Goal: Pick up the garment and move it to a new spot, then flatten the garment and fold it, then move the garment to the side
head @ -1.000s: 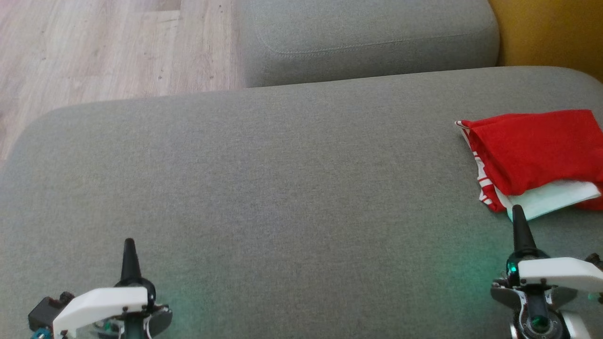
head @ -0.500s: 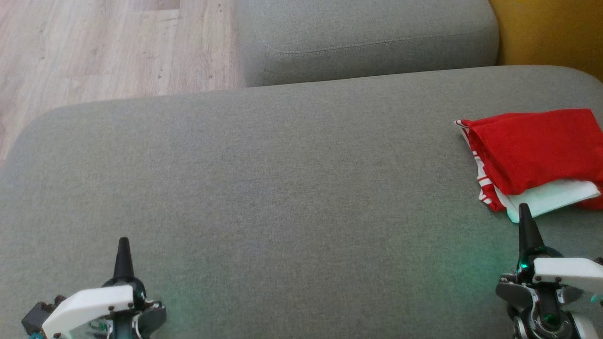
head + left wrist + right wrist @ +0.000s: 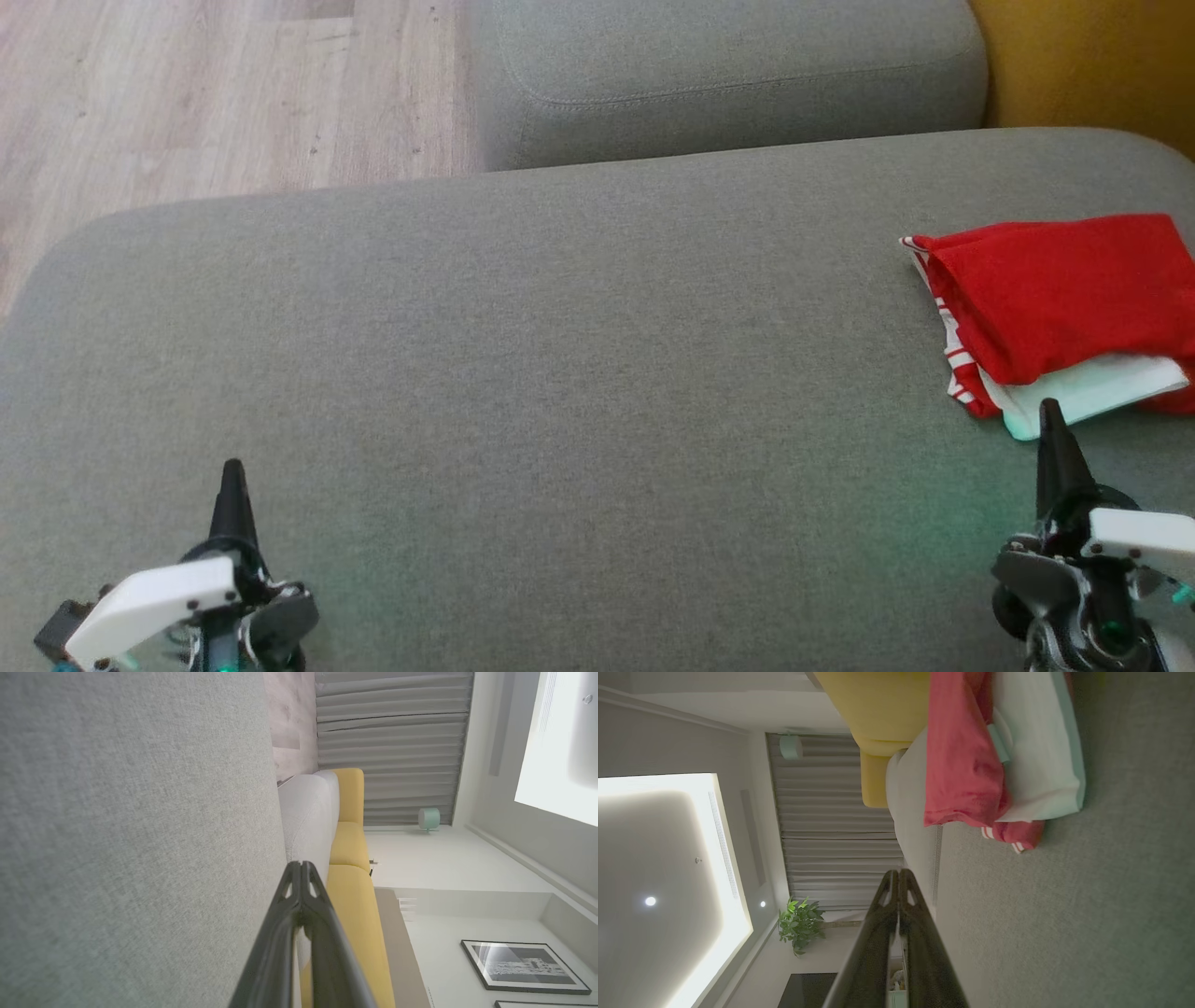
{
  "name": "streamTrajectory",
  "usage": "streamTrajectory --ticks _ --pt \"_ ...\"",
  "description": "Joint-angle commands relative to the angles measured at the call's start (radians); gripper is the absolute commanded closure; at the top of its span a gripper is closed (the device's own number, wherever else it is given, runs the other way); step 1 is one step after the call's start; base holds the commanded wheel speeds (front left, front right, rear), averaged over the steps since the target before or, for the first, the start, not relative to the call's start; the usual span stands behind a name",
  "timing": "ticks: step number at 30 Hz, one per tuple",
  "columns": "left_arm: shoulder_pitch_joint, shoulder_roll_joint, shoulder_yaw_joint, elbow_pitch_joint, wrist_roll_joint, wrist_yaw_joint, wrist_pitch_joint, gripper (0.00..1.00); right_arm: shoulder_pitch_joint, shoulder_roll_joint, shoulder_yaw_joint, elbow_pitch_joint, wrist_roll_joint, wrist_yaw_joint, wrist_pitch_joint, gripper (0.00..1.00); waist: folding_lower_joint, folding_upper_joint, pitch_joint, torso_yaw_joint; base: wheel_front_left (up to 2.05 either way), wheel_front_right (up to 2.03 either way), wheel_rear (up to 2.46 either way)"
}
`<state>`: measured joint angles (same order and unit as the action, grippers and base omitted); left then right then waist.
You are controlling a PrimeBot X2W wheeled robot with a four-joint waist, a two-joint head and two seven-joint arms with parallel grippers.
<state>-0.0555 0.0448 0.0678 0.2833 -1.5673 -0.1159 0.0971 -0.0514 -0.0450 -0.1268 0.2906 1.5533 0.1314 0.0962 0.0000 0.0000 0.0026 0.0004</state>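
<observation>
The folded red-and-white garment [image 3: 1055, 289] lay far right on the grey fabric sofa [image 3: 560, 355], where the right tool [image 3: 1052, 417], pinched closed like the left tool [image 3: 231, 474], hovered beside its corner and might nudge the fold apart

Folded garment [image 3: 1055, 299] lying on the right side of the sofa seat [image 3: 560, 373], right gripper [image 3: 1052, 411] sitting just in front of it, left gripper [image 3: 231, 471] sitting at the near left, well apart, another cushion [image 3: 728, 84] lying behind the seat, floor [image 3: 187, 93] lying behind on the left.
</observation>
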Motion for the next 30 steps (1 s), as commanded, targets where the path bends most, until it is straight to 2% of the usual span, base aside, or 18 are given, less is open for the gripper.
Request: streamTrajectory --ticks 1,30 --pt "-0.052 0.005 0.041 -0.037 -0.024 -0.012 0.011 1.00 -0.056 -0.005 0.016 -0.043 0.034 -0.001 0.012 1.00 0.0000 0.0000 0.000 0.000 0.00 0.00 0.00" --pt "-0.053 0.005 0.046 -0.038 -0.041 -0.015 0.016 1.00 -0.056 -0.005 0.013 -0.046 0.055 -0.001 0.017 1.00 0.0000 0.0000 0.001 0.000 0.00 0.00 0.00"
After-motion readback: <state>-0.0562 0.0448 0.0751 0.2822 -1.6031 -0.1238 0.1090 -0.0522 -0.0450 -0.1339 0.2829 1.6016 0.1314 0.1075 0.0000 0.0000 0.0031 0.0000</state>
